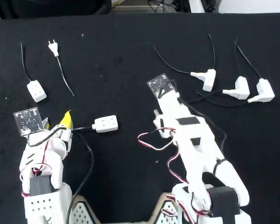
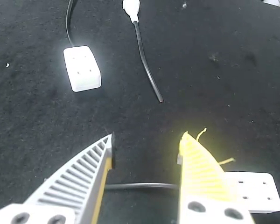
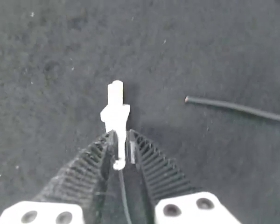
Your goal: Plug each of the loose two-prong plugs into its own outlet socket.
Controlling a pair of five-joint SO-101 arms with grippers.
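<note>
My right gripper is shut on a small white two-prong plug, prongs pointing away over the black table. My left gripper is open low over the table at the front left, one finger grey and the other yellow. A black cable runs between its fingers to a white outlet socket right beside the yellow finger, also seen from above. A second white socket lies farther back. Another loose plug with its cable lies at the back left.
Three white angled connectors with black cables lie at the back right, beside the right arm. A loose cable end lies to the right of the held plug. The table's far edge runs along the back.
</note>
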